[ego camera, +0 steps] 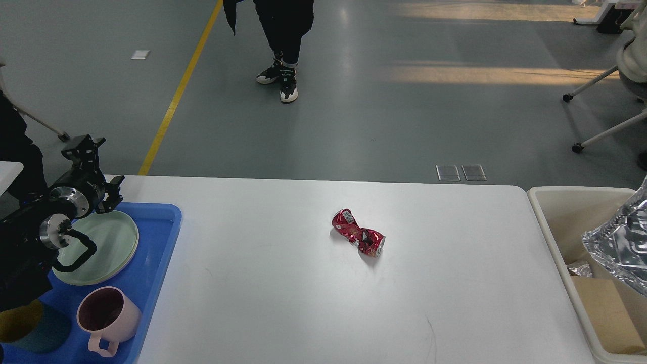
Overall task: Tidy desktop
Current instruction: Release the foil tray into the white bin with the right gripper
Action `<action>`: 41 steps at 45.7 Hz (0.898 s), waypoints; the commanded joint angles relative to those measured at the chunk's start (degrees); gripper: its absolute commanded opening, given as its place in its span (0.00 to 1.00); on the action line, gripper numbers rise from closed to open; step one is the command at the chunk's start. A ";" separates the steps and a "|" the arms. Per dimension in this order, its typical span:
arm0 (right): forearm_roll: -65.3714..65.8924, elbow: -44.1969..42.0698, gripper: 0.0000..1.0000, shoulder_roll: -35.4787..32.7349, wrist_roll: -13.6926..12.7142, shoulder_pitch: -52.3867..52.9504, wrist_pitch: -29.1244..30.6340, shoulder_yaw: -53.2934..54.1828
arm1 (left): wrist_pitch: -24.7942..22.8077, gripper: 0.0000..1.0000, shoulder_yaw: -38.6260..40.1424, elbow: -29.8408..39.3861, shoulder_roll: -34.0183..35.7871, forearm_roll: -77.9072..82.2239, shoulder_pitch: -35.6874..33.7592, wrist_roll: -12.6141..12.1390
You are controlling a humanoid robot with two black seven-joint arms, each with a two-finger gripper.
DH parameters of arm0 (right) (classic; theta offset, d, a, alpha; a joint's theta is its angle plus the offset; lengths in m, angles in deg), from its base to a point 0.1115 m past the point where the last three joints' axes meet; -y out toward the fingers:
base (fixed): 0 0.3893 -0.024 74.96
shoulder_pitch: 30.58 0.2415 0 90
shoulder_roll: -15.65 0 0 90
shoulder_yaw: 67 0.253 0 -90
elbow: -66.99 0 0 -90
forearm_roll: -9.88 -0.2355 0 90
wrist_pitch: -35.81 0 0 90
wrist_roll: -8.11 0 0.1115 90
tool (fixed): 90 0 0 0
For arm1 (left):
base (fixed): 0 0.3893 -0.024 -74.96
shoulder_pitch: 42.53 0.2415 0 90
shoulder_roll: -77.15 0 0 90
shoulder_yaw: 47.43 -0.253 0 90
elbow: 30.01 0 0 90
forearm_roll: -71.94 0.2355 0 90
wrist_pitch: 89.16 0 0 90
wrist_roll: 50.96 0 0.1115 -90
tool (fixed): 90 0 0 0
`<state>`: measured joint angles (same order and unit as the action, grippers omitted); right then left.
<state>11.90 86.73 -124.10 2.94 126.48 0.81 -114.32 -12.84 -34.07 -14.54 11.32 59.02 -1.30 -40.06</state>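
The white desktop (283, 283) fills the middle of the head view. A crushed red can (358, 233) lies on it, a little right of centre. My left gripper (100, 166) hovers at the far left, above the far corner of the blue tray (160, 237) and the rim of the stacked pale green plates (103, 247). Its two fingers stand apart with nothing between them. My right arm is out of view.
On the tray, a pink mug (107, 317) and a teal cup with yellow inside (30, 331) stand near the front. A cream bin (571, 212) at the table's right end holds cardboard, and a silver foil bag (619, 242) hangs over it, held by my right gripper out of view. A person (283, 45) stands beyond the table.
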 commanded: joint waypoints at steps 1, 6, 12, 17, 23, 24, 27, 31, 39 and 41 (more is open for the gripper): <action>0.00 -2.25 0.00 1.59 -0.01 -2.46 0.00 1.09 | -0.03 0.96 0.00 0.00 0.00 0.00 0.00 0.00; 0.00 -2.51 0.00 1.59 -0.01 -2.55 0.00 1.88 | 0.05 0.96 0.00 0.00 0.00 0.00 0.00 0.00; -0.70 -4.53 0.00 1.50 -0.01 -2.72 0.00 2.85 | -0.03 0.96 0.00 0.00 0.00 0.00 0.00 0.00; -4.21 -6.99 0.00 1.32 -0.01 -4.65 0.00 2.76 | -0.03 0.96 0.00 0.00 0.00 0.00 0.00 0.00; -5.36 -9.63 0.00 1.32 -0.01 -6.33 0.00 2.76 | 0.05 0.96 0.00 0.00 0.00 0.00 0.08 0.00; -5.36 -9.72 0.00 1.32 -0.01 -6.33 0.00 2.76 | -0.03 0.96 0.00 0.00 0.00 0.00 0.00 0.00; -5.36 -9.81 0.00 1.24 -0.01 -6.42 0.00 2.76 | -0.03 0.96 0.00 0.00 0.00 0.00 0.00 0.00; -5.36 -9.72 0.00 1.15 -0.01 -6.59 0.00 2.85 | -0.03 0.96 0.00 0.00 0.00 0.00 0.00 0.00; -5.45 -9.72 0.00 1.24 -0.01 -7.65 0.00 2.85 | -0.03 0.96 0.00 0.00 0.00 0.00 0.00 0.00; -5.45 -9.64 0.06 1.32 0.08 -7.65 0.00 2.85 | -0.03 0.96 0.00 0.00 0.00 0.00 0.00 0.00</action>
<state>6.46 77.02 -122.92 2.92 119.04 0.81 -111.45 -12.84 -34.07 -14.55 11.32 59.02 -1.30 -40.06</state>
